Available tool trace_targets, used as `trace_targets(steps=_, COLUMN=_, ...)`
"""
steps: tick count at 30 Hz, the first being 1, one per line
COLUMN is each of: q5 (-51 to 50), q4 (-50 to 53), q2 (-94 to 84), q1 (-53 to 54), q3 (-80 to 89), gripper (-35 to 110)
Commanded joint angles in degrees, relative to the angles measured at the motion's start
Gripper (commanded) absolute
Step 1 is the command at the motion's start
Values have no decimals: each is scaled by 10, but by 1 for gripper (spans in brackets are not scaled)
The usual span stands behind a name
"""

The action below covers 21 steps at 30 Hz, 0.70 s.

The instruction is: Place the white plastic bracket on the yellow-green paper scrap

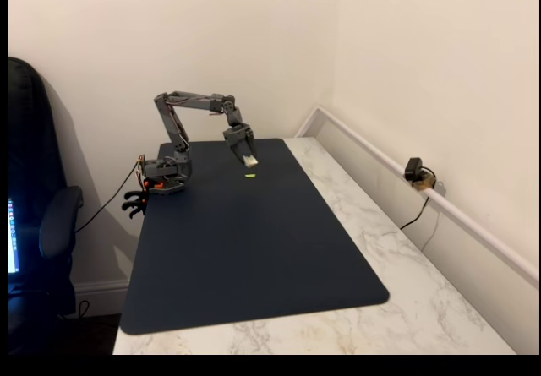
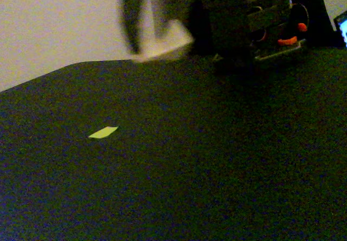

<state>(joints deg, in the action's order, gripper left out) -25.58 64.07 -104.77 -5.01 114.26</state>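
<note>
In a fixed view, the arm (image 1: 182,131) stands at the far left corner of the dark mat (image 1: 254,241), which covers the marble desk (image 1: 406,291). The pincer (image 1: 248,161) hangs low over the far edge of the mat, pointing down. A pale piece, the bracket (image 1: 251,163), shows at its tip, so the pincer seems to be grasping it, but it is too small here to be sure. The scrap (image 1: 250,177) lies flat on the mat just in front of the pincer, toward the near edge, apart from it.

In the other fixed view, the picture is dark and blurred. The bracket (image 2: 168,45) is held up off the mat (image 2: 217,170), between the tips of the dark fingers (image 2: 133,19). The scrap (image 2: 103,132) lies nearer to the camera and to the left, well apart from the bracket.
</note>
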Motion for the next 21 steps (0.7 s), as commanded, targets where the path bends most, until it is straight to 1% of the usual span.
trace_targets(steps=1, q5=-4, q4=-11, q2=2, q1=65, q3=-42, gripper=0)
trace_targets(steps=8, q5=-7, q4=-40, q2=54, q1=123, q3=-35, gripper=0)
trace_targets(steps=13, q5=-4, q4=-56, q2=108, q1=139, q3=-48, gripper=0)
trace_targets(steps=21, q5=12, q4=-44, q2=196, q1=149, q3=-120, gripper=0)
